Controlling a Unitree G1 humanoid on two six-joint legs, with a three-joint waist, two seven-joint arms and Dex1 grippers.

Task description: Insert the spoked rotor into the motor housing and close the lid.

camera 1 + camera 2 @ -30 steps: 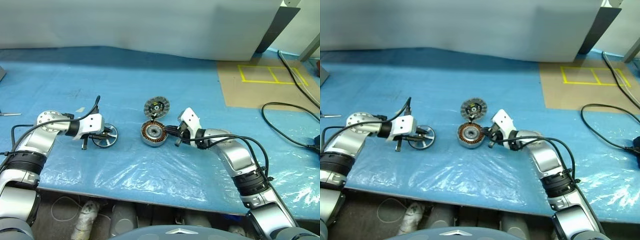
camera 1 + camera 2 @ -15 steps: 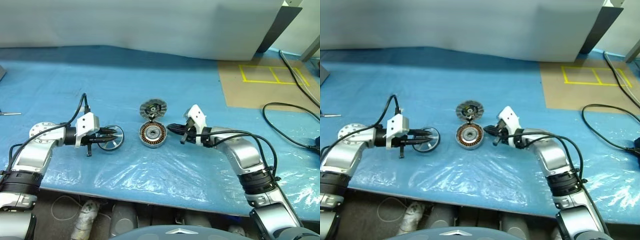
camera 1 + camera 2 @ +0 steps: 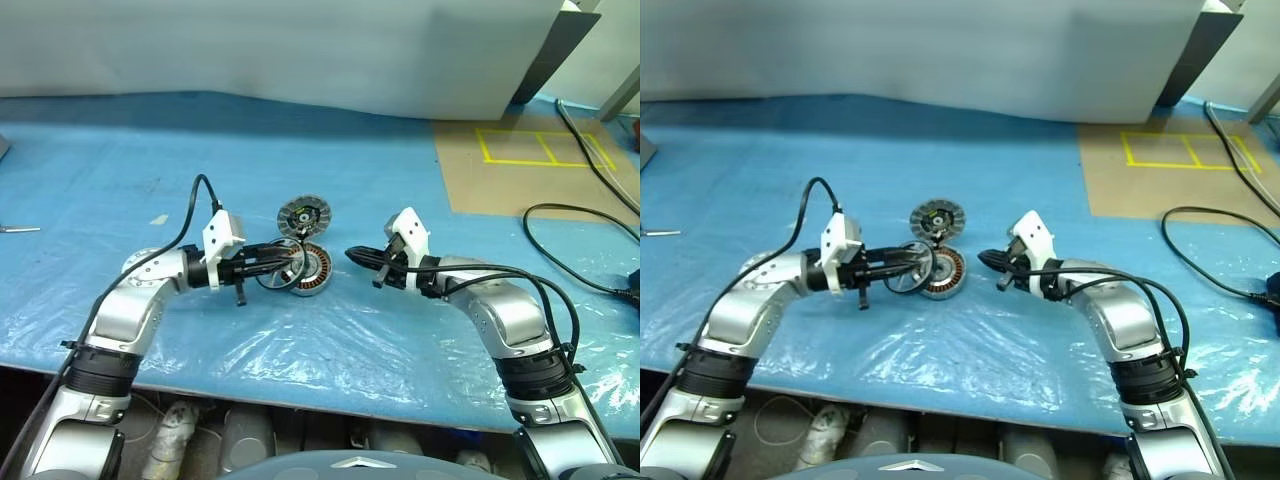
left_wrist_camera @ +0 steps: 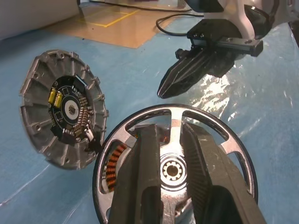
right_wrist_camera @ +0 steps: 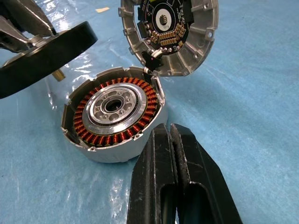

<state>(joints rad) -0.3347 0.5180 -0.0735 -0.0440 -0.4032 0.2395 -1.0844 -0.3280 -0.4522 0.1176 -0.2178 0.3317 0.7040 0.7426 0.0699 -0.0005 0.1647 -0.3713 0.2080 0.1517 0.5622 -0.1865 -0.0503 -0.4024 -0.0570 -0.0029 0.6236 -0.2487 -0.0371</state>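
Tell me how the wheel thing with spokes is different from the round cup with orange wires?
The spoked rotor is an open wheel with gaps between its spokes; the motor housing is a closed cup ringed with copper windings. The rotor is gripped by the left hand, held off the sheet; the housing rests on the blue sheet. Both are round, silvery metal.

the spoked rotor (image 3: 277, 270) sits left of the motor housing (image 3: 314, 269), the lid (image 3: 303, 214) behind.

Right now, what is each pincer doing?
Left pincer: closed on the spoked rotor.
Right pincer: closed, holding nothing, beside the motor housing.
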